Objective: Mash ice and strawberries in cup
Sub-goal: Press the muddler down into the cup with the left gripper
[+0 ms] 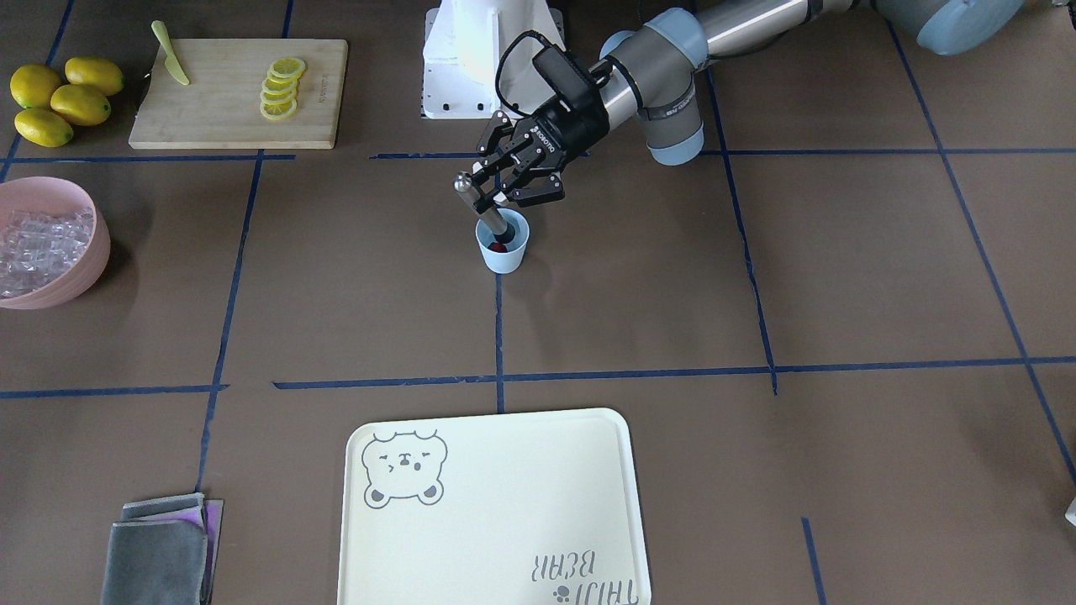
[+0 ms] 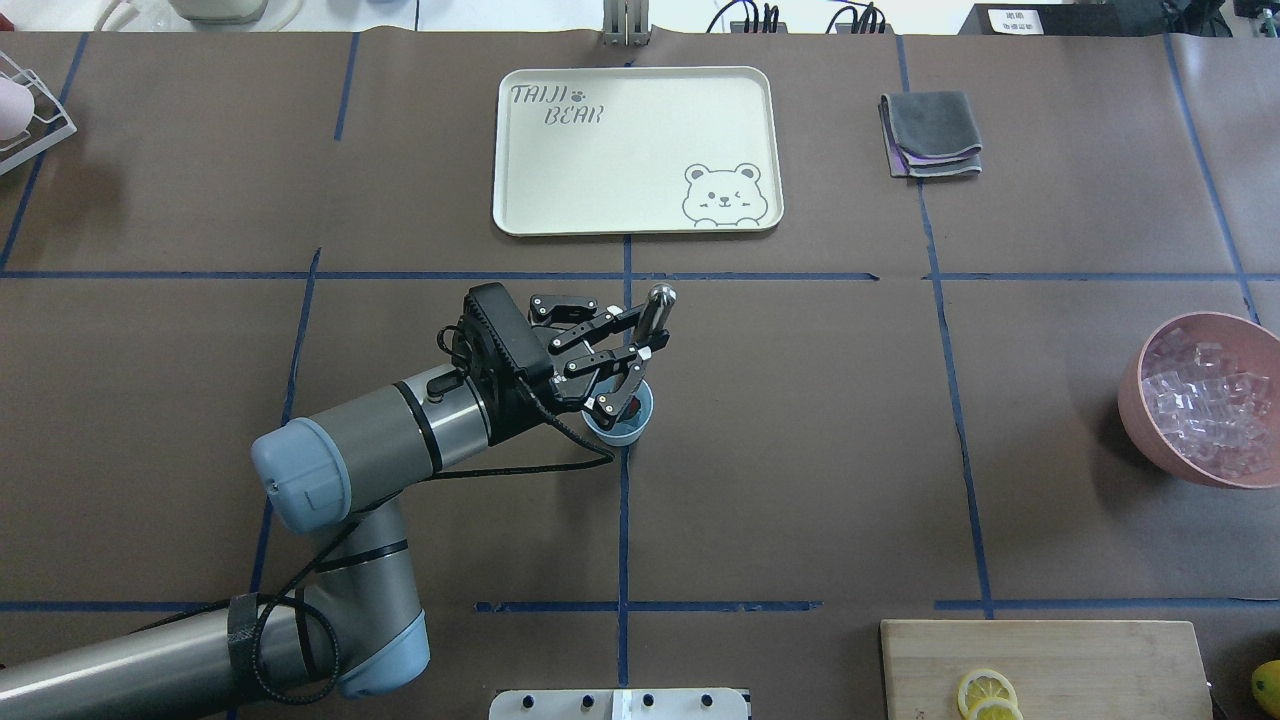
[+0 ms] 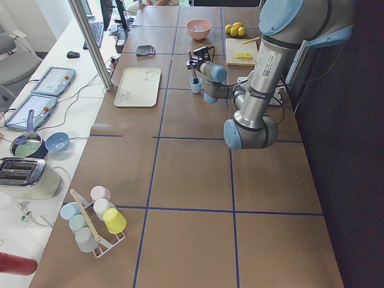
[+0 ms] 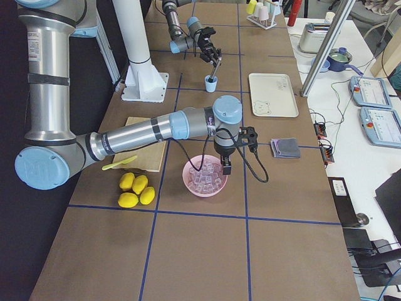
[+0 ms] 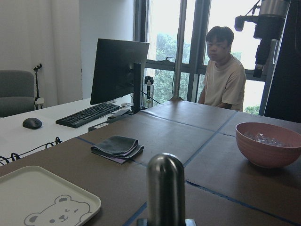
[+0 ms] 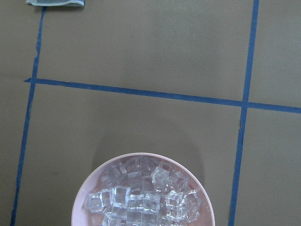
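Exterior front-facing view, mid-surface: your robot's left tool [image 1: 489, 195] was clamped on a steel muddler [image 1: 496, 220]. The muddler leaned at a tilt, its rounded top up and its lower end down inside the pale-blue cup [image 1: 504, 252]. The cup stood upright on the brown surface [image 1: 639, 294], right on a blue tape line. A spot of red, the strawberry [image 1: 499, 246], showed inside it beside the muddler's shaft. You could not tell from any view whether ice lay in the cup as well.

The ice cubes [image 1: 42, 248] you could see were heaped in the pink bowl [image 1: 88, 252], well apart from the cup, on the robot's right. In the exterior right view the right tool [image 4: 224, 164] hung directly over that bowl; its fingers were wide apart. Its wrist camera looked straight down on the cubes.

Behind the bowl, a wooden cutting board [image 1: 227, 109] carried a row of lemon slices [image 1: 282, 88] and a yellow knife [image 1: 171, 55], with four whole lemons [image 1: 63, 101] just beside it. On your side lay a cream bear-print tray [image 1: 504, 504] and folded grey cloths [image 1: 160, 550]. A man in a beige T-shirt [image 5: 225, 75] sat beyond the surface in the left wrist view.
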